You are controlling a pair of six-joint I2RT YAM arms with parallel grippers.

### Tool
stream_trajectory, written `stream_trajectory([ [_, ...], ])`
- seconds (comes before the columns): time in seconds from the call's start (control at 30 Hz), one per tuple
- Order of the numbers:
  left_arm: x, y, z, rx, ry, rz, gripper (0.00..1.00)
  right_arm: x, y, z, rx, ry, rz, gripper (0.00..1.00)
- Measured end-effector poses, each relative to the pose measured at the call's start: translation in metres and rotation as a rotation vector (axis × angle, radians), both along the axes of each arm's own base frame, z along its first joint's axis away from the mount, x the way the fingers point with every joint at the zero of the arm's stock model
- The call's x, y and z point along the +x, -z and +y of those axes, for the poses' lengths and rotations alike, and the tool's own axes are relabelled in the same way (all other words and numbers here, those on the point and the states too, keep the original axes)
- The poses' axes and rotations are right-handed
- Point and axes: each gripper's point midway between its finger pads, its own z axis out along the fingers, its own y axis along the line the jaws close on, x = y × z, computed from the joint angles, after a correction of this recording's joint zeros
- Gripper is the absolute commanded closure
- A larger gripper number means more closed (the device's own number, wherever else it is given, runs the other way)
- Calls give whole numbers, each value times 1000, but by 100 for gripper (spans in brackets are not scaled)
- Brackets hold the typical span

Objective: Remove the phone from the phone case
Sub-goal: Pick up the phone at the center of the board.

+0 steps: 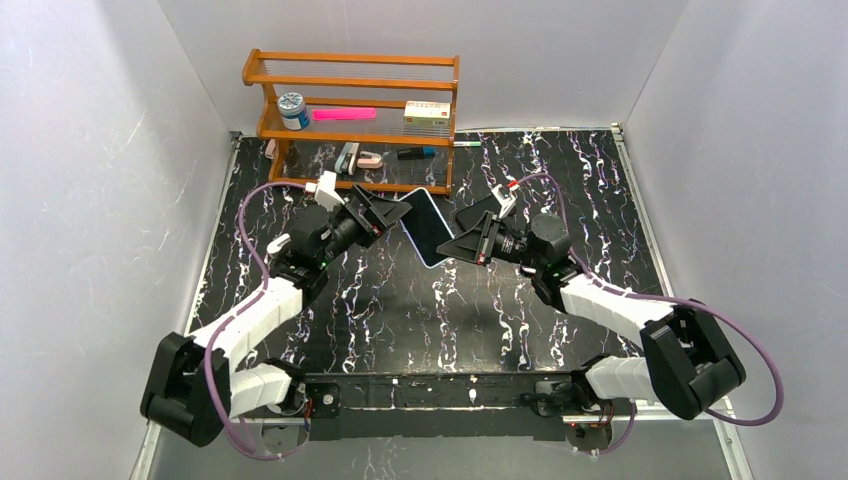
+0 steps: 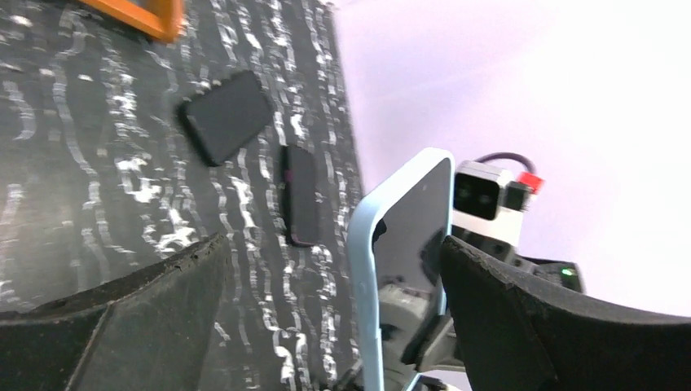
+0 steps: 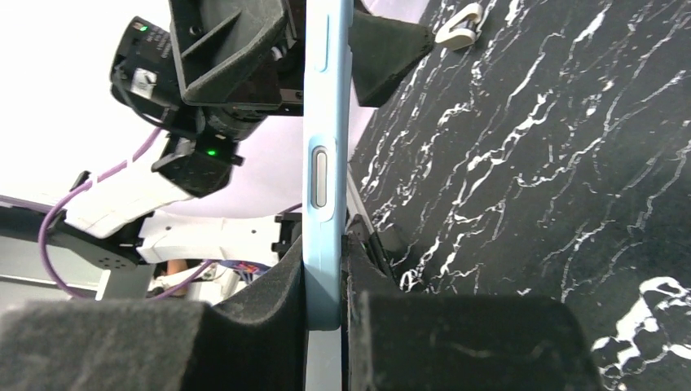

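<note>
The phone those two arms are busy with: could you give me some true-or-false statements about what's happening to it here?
1. The phone sits in a light blue case. True.
2. The phone is lying flat with nothing holding it. False: it is held up above the table.
3. The right gripper is shut on the phone. True.
4. The left gripper is parked far away from the phone. False: it is raised, at the phone's other end.
</note>
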Motion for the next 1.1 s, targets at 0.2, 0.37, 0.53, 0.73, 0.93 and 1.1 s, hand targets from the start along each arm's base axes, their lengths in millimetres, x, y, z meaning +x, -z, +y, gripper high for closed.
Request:
stream_trajectory([
  [0.2, 1, -15, -22, -155, 96, -2, 17, 0, -7, 4, 48, -24, 20, 99],
  [0.37, -7, -35, -30, -239, 160, -28, 29, 0, -12, 7, 69, -43, 34, 99],
  [0.53, -13, -53, -33, -300, 203, -54, 48, 2, -22, 10, 98, -61, 29, 99],
  [0.73, -16, -62, -34, -343, 221, -56, 68, 4, -32, 16, 120, -98, 25, 99],
  [0.93, -13, -62, -33, -359, 221, -49, 100, 5, -39, 20, 139, -136, 47, 90],
  [1.1, -9, -69, -30, -382, 195, -61, 100, 7, -46, 21, 141, -140, 40, 56],
])
